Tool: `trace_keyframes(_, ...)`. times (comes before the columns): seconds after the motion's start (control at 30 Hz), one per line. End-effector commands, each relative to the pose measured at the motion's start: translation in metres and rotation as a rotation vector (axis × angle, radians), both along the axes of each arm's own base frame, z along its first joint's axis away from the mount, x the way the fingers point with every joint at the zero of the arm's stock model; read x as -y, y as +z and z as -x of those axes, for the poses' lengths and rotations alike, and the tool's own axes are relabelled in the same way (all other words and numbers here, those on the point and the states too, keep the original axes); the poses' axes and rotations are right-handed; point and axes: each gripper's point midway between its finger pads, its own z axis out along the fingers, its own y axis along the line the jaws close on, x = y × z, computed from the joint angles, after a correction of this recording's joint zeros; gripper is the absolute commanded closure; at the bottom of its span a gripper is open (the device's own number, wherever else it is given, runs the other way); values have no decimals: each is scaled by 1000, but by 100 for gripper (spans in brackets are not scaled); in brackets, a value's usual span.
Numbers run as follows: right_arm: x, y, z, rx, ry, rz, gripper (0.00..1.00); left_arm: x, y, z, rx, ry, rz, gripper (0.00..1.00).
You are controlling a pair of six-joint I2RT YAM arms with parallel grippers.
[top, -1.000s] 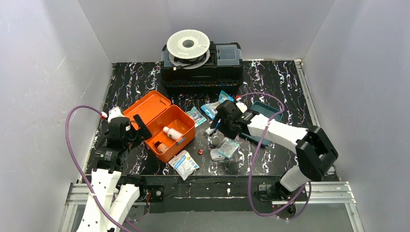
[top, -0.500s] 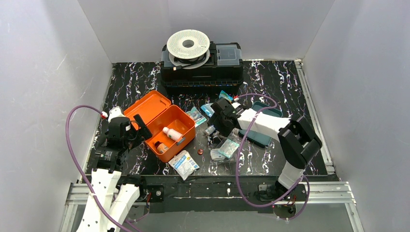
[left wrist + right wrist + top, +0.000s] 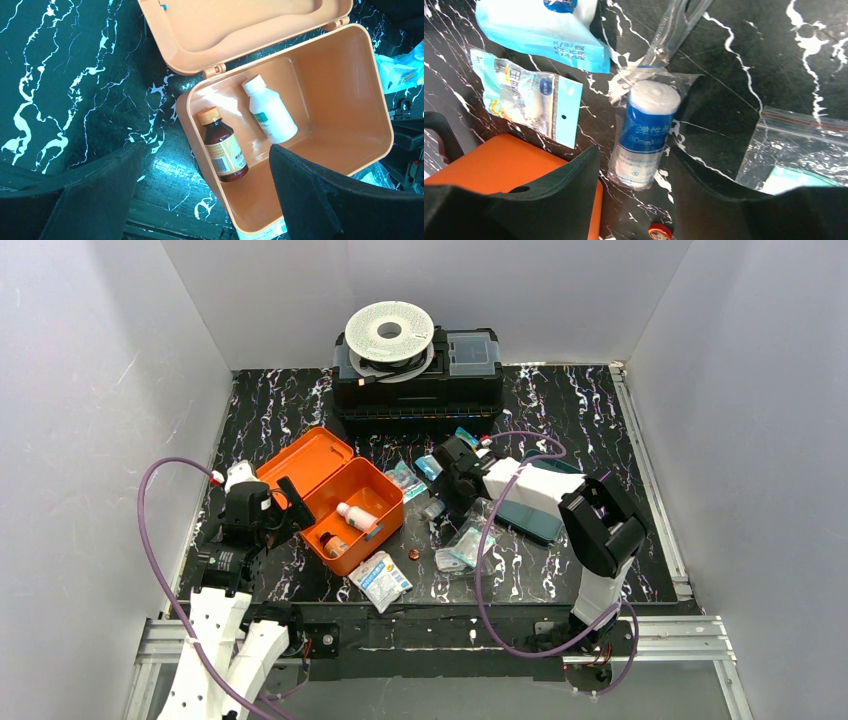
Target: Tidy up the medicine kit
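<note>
Orange medicine kit (image 3: 352, 552) is sitting open on the left half of the black marbled table (image 3: 560, 410), its lid lying flat behind it toward the back-left. Inside the kit (image 3: 340, 100) two bottles are lying side by side: a brown bottle (image 3: 222, 150) with an orange cap and a white bottle (image 3: 270, 112) with a white cap.

The left gripper (image 3: 283, 508) is hovering over the kit's left side with its jaws spread wide and nothing between them (in the left wrist view the two dark fingers are framing the bottles from above).

The right gripper (image 3: 438, 502) is reaching down just right of the kit. Its jaws are standing apart, one on each side of a bandage roll (image 3: 644, 132) wrapped in clear plastic with a blue label; whether the fingers are pressing on the wrapper cannot be told. The roll is resting on the table.

A blue-and-white sachet (image 3: 531, 97) is lying beside the roll, and a clear zip bag (image 3: 804, 145) is lying to the other side. The teal tray (image 3: 530, 518) is sitting on the table under the right arm. A black toolbox (image 3: 420, 390) carrying a white spool (image 3: 390, 332) is standing at the back.
</note>
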Motion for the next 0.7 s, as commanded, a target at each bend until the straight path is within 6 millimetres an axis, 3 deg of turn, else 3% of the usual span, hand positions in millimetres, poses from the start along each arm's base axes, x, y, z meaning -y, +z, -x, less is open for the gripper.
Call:
trace_keyframes(0.0,-7,8,-15,28,-24,0,42,-1,-3,0,-12,-5,-7,2)
trace_keyframes(0.37,-5,-2,-14,5,-10,37,47,0,-3,0,-8,-11,-3,2)
trace_keyframes(0.67,-1,0,-14,11,23,68,77,1,-3,0,-8,-13,-1,2)
